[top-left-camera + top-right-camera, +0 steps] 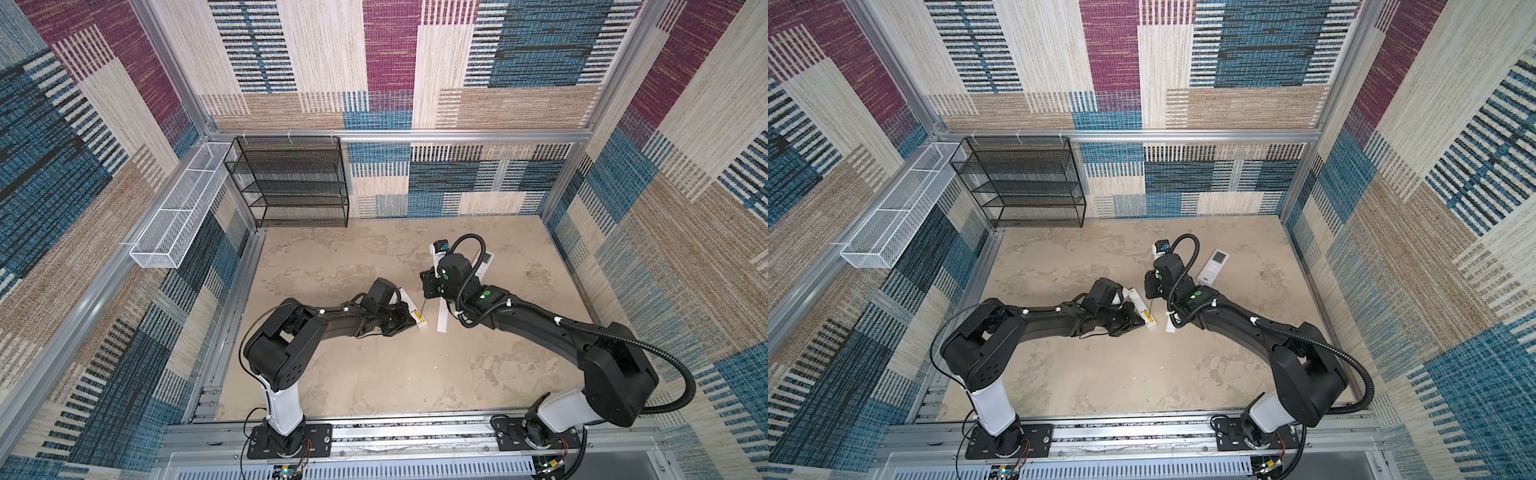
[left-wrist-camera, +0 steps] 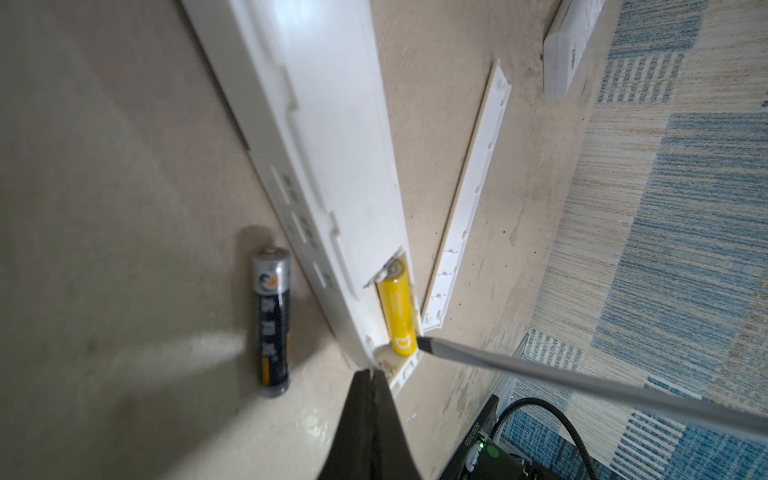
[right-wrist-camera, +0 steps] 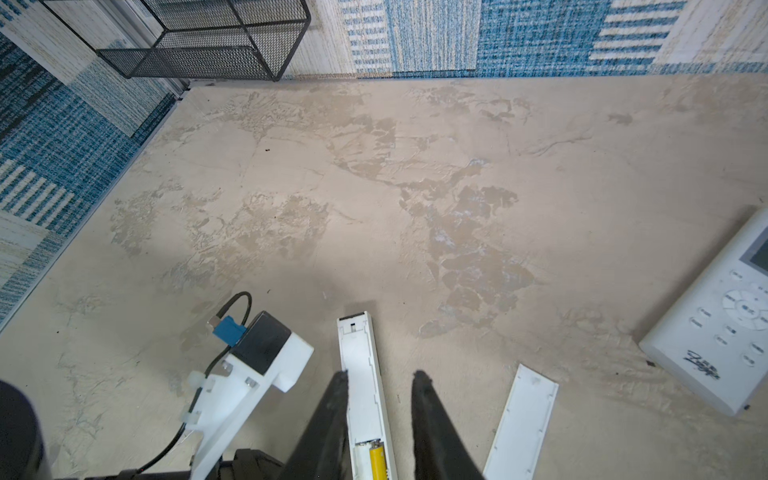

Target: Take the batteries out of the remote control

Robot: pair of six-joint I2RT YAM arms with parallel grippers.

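Note:
The long white remote control [image 2: 332, 124] lies back up with its battery bay open at the near end. One yellow battery [image 2: 397, 307] sits in the bay, also seen in the right wrist view [image 3: 377, 461]. A dark battery [image 2: 271, 320] lies on the table beside the remote. My left gripper [image 2: 372, 370] is shut and empty, its tips against the remote's near end. A screwdriver's grey shaft [image 2: 540, 374] slants down from my right gripper [image 1: 428, 286], and its tip touches the yellow battery. The handle is hidden. The right fingers [image 3: 340, 382] hold the screwdriver high above the table.
The remote's detached white cover [image 2: 469, 199] lies just right of it. A second white remote [image 1: 1212, 266] with buttons and a screen lies farther right. A black mesh rack [image 1: 291, 183] and a white mesh basket [image 1: 183, 208] stand at the back left.

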